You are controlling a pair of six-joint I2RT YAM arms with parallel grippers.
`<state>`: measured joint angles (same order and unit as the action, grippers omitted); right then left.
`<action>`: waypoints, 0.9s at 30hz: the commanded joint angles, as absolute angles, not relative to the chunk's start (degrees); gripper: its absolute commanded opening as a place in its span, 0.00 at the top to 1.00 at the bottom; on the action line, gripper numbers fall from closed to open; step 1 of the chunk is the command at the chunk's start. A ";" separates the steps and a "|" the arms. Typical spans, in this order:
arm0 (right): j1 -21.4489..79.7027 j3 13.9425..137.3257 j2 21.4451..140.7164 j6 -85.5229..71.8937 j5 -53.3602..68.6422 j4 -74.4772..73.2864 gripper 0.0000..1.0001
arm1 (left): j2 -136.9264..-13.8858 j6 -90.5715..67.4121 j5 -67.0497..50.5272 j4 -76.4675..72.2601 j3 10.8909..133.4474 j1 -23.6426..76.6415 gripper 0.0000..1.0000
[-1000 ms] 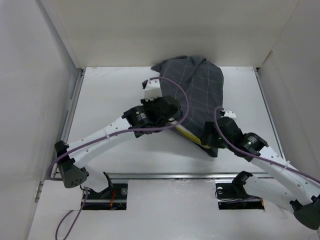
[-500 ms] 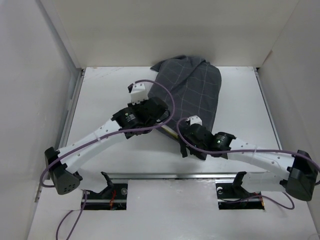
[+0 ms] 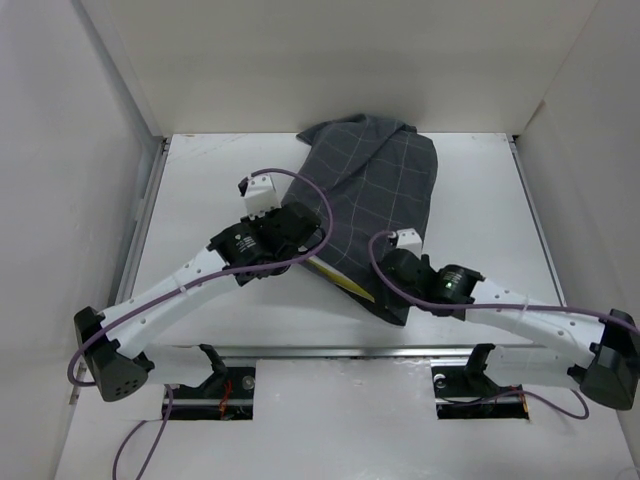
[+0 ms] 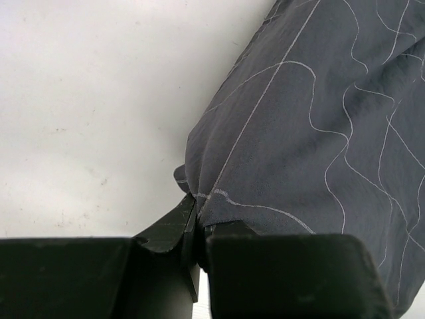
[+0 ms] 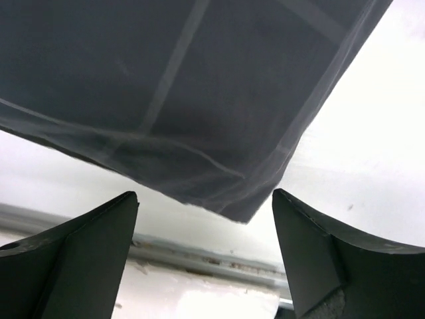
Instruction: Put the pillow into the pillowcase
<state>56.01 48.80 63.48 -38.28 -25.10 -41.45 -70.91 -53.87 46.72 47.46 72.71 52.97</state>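
The left gripper (image 4: 194, 229) pinched the hem of the pillowcase (image 3: 380, 195) at centre frame while the right gripper (image 5: 204, 196) gaped empty, so the pillow (image 3: 333, 277), yellow seam peeking out at the lower edge, might slide out under a one-sided pull.

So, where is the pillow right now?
Top view: the pillow lies centre-frame, almost wholly inside the pillowcase; only its yellow-seamed edge shows along the near-left side.
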 commanded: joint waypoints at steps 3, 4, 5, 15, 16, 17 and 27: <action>57.13 41.40 65.04 -43.94 -16.27 -42.98 0.11 | -68.20 -55.37 49.22 48.42 72.60 52.04 1.00; 57.13 40.79 64.52 -45.34 -16.26 -43.50 0.10 | -68.20 -55.37 49.22 48.43 72.60 52.03 1.00; 57.13 40.26 63.73 -45.96 -15.74 -43.51 0.10 | -68.20 -55.37 49.22 49.04 72.60 52.03 1.00; 57.13 41.56 73.46 -57.83 -30.31 -41.14 0.46 | -68.12 -55.82 49.75 49.32 73.13 51.50 1.00; 57.13 43.83 74.78 -56.87 -32.85 -40.26 0.71 | -68.12 -55.81 49.75 49.31 73.13 51.50 1.00; 57.13 45.25 76.19 -56.87 -34.61 -41.73 1.00 | -68.12 -55.81 49.75 49.31 73.13 51.50 1.00; 57.13 70.00 63.22 -41.61 -46.92 -48.99 1.00 | -70.13 -37.68 48.52 37.11 83.13 46.06 1.00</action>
<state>56.73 59.29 72.27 -50.81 -38.30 -51.72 -71.05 -47.42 46.57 45.91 76.58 47.64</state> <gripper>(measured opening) 0.013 0.010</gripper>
